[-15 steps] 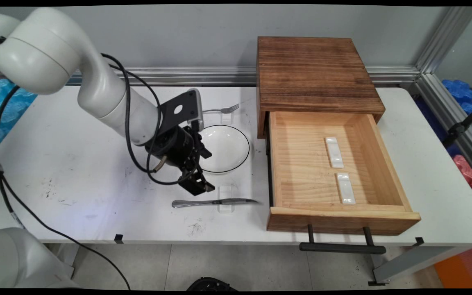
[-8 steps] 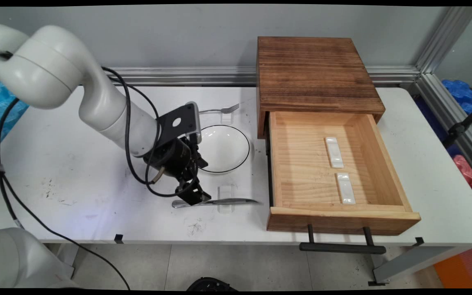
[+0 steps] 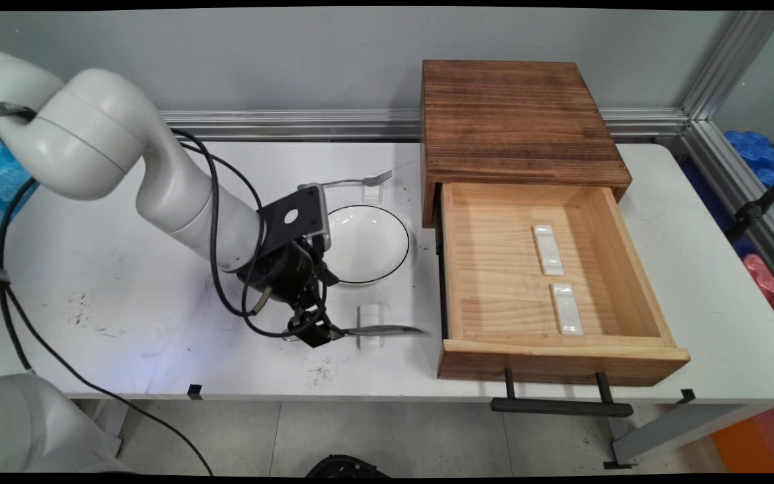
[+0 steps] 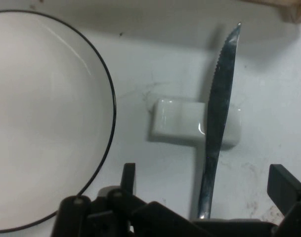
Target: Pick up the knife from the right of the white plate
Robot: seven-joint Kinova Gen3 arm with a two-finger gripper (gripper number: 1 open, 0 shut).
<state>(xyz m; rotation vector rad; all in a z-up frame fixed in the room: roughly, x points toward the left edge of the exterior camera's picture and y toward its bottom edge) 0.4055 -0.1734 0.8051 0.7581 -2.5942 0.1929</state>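
Note:
A steel knife (image 3: pixel 383 329) lies near the table's front edge, its blade resting on a small white rest (image 3: pixel 370 316). My gripper (image 3: pixel 314 331) is down over the knife's handle and hides most of it. In the hand view the knife (image 4: pixel 219 98) runs up from between the fingers across the white rest (image 4: pixel 180 129). The gripper (image 4: pixel 207 183) is open: one finger (image 4: pixel 128 177) stands left of the handle and the other (image 4: pixel 284 184) right of it, both clear of the metal. A white plate with a black rim (image 3: pixel 368 243) lies just behind the gripper.
A fork (image 3: pixel 359 180) sits on another rest behind the plate. To the right stands a wooden cabinet (image 3: pixel 514 117) with its drawer (image 3: pixel 555 349) pulled open, two white rests (image 3: pixel 548 249) inside, and a black handle (image 3: pixel 560 406) overhanging the table edge.
The gripper has come down and toward the table's near edge, from beside the plate onto the knife's handle. The knife, plate and drawer have not moved.

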